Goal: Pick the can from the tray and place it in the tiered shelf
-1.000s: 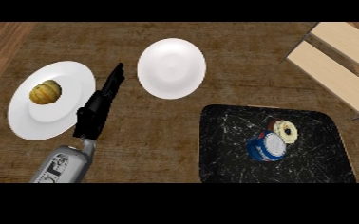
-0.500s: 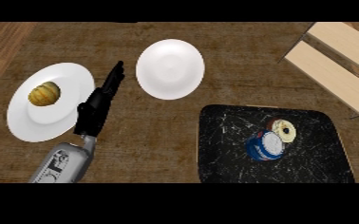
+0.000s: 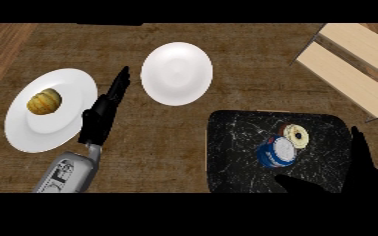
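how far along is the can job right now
Nothing is done yet: the can lies on the black tray beside a donut. In hand: the right hand shows at the tray's lower right, open and not touching the can. The left hand rests open between the plates. Left: grasp, lift, and place it in the tiered shelf.

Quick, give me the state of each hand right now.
Left hand: open, fingers straight, holding nothing, between the two plates.
Right hand: open, holding nothing, at the tray's lower right corner.
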Action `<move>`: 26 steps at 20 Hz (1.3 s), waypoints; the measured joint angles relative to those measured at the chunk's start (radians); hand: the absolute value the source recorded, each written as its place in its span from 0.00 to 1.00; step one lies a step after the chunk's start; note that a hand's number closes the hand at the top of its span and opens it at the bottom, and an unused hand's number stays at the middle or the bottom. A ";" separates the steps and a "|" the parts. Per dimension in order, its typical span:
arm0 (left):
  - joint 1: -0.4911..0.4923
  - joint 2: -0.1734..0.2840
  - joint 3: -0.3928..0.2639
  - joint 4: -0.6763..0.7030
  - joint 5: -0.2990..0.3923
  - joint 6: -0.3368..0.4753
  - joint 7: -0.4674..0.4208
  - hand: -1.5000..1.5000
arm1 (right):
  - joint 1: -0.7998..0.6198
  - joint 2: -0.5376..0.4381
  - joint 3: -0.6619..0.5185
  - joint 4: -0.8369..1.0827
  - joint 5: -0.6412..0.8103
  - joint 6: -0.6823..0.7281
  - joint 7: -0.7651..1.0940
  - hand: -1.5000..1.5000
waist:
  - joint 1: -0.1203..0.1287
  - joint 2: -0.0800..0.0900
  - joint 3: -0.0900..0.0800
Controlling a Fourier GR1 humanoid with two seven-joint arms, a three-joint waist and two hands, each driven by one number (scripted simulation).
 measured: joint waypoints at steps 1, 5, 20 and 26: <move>0.002 0.002 0.004 0.003 0.000 -0.002 -0.004 0.50 | -0.013 0.032 0.003 0.012 0.023 0.011 -0.001 0.00 | -0.003 -0.001 0.000; 0.018 -0.002 0.008 0.003 -0.005 -0.001 -0.014 0.50 | -0.060 0.147 0.003 0.049 0.108 0.066 -0.002 0.00 | -0.011 -0.004 0.002; 0.013 -0.014 0.032 -0.003 -0.017 -0.009 0.007 0.50 | -0.140 0.251 -0.014 0.193 0.180 0.186 -0.012 0.00 | -0.025 -0.006 0.004; 0.020 -0.011 0.040 -0.017 -0.022 -0.019 0.012 0.50 | -0.173 0.252 -0.040 0.251 0.171 0.191 -0.013 0.00 | -0.024 -0.007 0.005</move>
